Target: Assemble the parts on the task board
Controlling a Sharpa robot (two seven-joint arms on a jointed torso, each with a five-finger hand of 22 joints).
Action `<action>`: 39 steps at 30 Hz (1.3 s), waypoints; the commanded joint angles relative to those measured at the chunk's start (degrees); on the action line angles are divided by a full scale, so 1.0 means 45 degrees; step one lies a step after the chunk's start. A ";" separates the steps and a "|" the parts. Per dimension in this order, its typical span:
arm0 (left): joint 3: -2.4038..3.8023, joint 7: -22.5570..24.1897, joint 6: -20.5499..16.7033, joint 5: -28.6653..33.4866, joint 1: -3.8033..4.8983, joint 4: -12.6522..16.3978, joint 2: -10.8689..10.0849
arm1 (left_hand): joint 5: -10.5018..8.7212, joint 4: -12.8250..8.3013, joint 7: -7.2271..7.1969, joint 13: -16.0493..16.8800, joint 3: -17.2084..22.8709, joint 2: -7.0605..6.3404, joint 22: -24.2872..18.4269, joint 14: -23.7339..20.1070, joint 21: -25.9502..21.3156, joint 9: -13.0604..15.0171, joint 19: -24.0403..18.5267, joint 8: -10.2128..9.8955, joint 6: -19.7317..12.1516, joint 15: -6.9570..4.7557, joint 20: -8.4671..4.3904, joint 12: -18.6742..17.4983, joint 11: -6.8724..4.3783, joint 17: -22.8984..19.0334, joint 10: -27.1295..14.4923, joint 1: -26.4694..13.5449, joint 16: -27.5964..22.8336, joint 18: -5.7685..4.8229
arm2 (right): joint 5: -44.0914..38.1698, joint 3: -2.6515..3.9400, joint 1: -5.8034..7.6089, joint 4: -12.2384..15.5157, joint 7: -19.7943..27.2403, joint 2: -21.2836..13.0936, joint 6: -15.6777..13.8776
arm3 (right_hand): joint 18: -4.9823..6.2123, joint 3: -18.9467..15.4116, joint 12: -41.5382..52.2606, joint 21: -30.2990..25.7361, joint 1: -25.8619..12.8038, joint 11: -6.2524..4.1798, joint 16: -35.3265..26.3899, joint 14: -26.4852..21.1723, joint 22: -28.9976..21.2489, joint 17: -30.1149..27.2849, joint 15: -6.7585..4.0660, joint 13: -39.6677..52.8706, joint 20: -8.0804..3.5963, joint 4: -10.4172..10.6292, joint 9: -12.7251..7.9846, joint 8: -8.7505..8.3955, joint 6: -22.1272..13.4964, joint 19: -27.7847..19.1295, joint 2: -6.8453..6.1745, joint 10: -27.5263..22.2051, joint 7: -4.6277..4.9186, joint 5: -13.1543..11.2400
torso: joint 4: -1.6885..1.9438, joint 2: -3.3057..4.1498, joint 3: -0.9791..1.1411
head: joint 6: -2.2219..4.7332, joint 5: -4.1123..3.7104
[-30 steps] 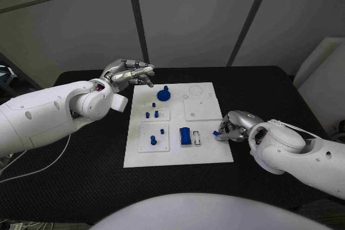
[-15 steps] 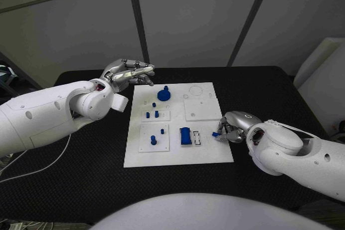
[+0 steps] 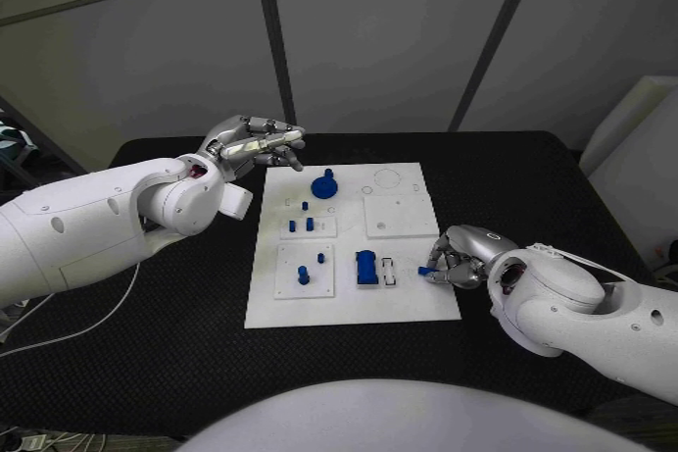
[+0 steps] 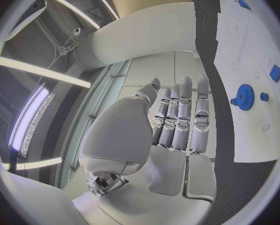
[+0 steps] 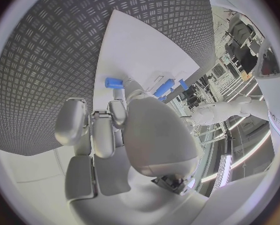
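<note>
1. My right hand [image 3: 460, 258] is sitting at the right edge of the task board [image 3: 403, 310], fingers curled in and pinching a small blue part [image 3: 425, 271] at their tips.
2. In the right wrist view I am seeing that same hand [image 5: 124, 135] from behind, with the blue part [image 5: 114, 83] poking out past the fingertips over the white board [image 5: 140, 45].
3. My left hand [image 3: 255, 143] is hovering off the board's far left corner, above the black bench [image 3: 141, 364]. Its fingers are curled loosely and I am seeing nothing in them.
4. In the left wrist view the left hand [image 4: 177, 125] is showing its fingers lying straight and side by side, not gripping anything.
5. On the board, a blue gear-shaped part [image 3: 322, 187] is standing near the far end, just beside the left hand's side of the plate.
6. Small blue pegs [image 3: 298, 223] are standing in the middle left tile, and two more pegs [image 3: 303, 273] are standing in the near left tile.
7. A larger blue block [image 3: 364, 266] is standing near the middle of the board, just left of the part my right hand is holding, with a small white slot piece [image 3: 387, 270] between them.
</note>
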 commanded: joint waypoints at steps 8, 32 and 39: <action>0.0007 0.0124 0.0053 -0.0039 0.0017 0.0041 -0.0023 | -0.0027 -0.0002 0.0020 -0.0020 -0.0003 0.0096 -0.0012 0.0083 -0.0078 -0.0011 0.0083 0.0084 -0.0084 -0.0034 0.0041 -0.0049 -0.0001 -0.0013 -0.0117 0.0067 -0.0057 0.0618 | 0.0987 0.0272 0.0097 0.0423 0.0185 0.0142 -0.1651 | -0.0173 0.0434 0.0140 0.0101 -0.0451 -0.0192 0.0094 0.0980 0.0093 0.1693 -0.0080 0.0149 -0.0001 0.0085 0.0029 -0.0103 0.0199 0.0122 -0.0340 0.0297 -0.0063 0.0034 | -0.0019 0.0034 0.0022 | -0.0001 0.0046; 0.0007 0.0067 0.0089 -0.0039 0.0022 0.0081 -0.0018 | -0.0027 -0.0002 0.0020 -0.0020 -0.0003 0.0096 -0.0012 0.0083 -0.0078 -0.0011 0.0083 0.0084 -0.0084 -0.0034 0.0041 -0.0049 -0.0001 -0.0013 -0.0117 0.0067 -0.0057 0.0618 | 0.2541 0.0388 0.0112 -0.0856 0.0333 0.1576 0.0152 | -0.0184 0.1253 0.0240 0.0176 -0.1799 -0.0324 0.0148 0.0996 0.0209 0.1766 -0.0173 0.0230 -0.0066 0.0756 0.0176 0.0012 0.0647 0.0153 -0.0626 0.0447 -0.0251 -0.0359 | 0.0006 0.0021 0.0010 | -0.0001 0.0119; 0.0007 0.0026 0.0111 -0.0039 0.0023 0.0094 -0.0040 | -0.0028 0.0013 0.0027 -0.0033 -0.0013 0.0100 -0.0028 0.0084 -0.0094 -0.0017 0.0089 0.0085 -0.0098 -0.0028 0.0044 -0.0047 0.0006 -0.0013 -0.0125 0.0041 -0.0063 0.0616 | 0.2644 0.0386 0.0112 -0.0991 0.0261 0.1735 0.0309 | -0.0191 0.1339 0.0283 0.0201 -0.2099 -0.0388 0.0157 0.1000 0.0248 0.1780 -0.0227 0.0270 -0.0118 0.0776 0.0308 0.0171 0.0771 0.0168 -0.0768 0.0503 -0.0332 0.0218 | -0.0025 0.0013 0.0020 | -0.0001 0.0137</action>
